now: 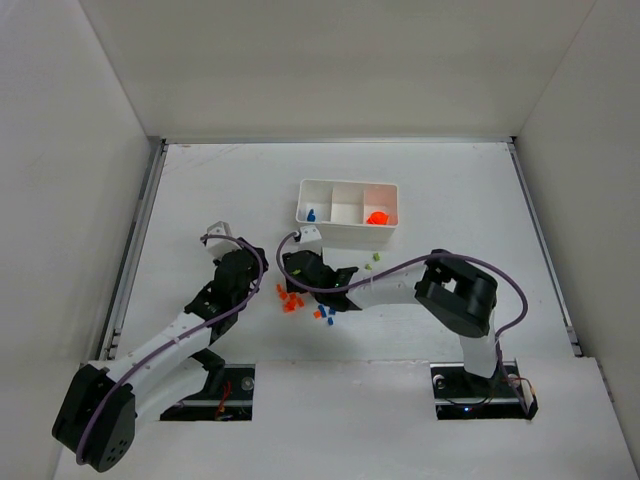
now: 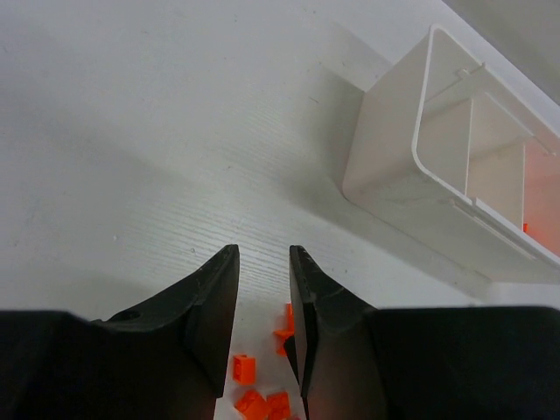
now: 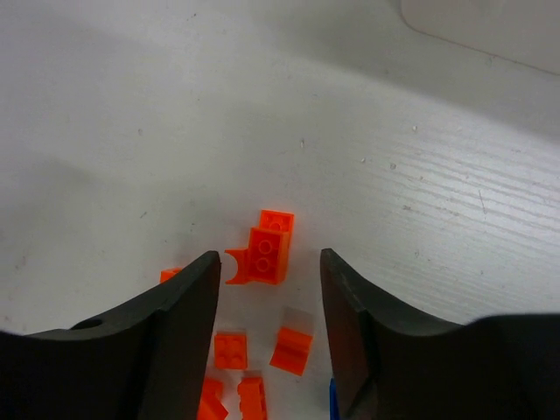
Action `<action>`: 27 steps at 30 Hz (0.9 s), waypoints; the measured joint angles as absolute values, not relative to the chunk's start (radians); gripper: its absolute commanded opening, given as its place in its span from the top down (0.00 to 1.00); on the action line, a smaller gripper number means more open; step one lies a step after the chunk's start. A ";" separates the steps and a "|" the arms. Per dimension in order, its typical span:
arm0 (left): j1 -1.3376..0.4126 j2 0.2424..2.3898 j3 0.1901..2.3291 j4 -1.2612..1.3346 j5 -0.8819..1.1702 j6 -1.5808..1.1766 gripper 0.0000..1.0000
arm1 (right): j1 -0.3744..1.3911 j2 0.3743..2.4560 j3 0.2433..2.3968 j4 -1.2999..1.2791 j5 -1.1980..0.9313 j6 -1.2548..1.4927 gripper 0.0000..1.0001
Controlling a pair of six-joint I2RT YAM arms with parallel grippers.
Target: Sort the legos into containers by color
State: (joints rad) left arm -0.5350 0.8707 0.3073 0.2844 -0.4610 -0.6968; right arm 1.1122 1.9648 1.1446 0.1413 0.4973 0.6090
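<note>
Right gripper [image 3: 269,255] holds its fingers spread above loose orange legos [image 1: 290,300], near of the white tray [image 1: 345,237]; left gripper [image 2: 262,254], just left, fingers narrowly apart, pinching nothing; blue brick [image 1: 310,215] in the tray's left compartment, orange bricks [image 1: 377,217] in its right.

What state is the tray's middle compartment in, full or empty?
Empty: the middle compartment shows only bare white floor from above.

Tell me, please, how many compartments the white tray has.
3, side by side in the white tray: the left compartment holds a blue brick, the middle compartment sits between, the right compartment holds orange-red bricks. None hidden.
</note>
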 measured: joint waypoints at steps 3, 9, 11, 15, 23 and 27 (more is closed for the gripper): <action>-0.535 0.871 0.307 0.283 -0.460 -0.698 0.73 | 1.112 1.960 1.147 0.141 0.490 0.591 0.40; -0.535 0.874 0.307 0.276 -0.459 -0.701 0.73 | 1.112 1.971 1.163 0.130 0.469 0.572 0.47; -0.532 0.873 0.307 0.272 -0.458 -0.701 0.73 | 1.112 1.985 1.180 0.121 0.463 0.568 0.51; -0.527 0.853 0.307 0.268 -0.458 -0.702 0.72 | 1.112 2.015 1.198 0.113 0.464 0.557 0.54; -0.496 0.760 0.301 0.222 -0.458 -0.707 0.68 | 1.112 2.016 1.201 0.108 0.474 0.550 0.74; -0.490 0.722 0.301 0.189 -0.458 -0.708 0.67 | 1.112 1.962 1.140 0.115 0.479 0.546 0.75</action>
State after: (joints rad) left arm -0.4900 0.7216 0.3008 0.1886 -0.4580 -0.7082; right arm 1.1122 1.9621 1.1397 0.1146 0.4786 0.5465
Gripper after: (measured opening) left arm 0.321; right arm 0.342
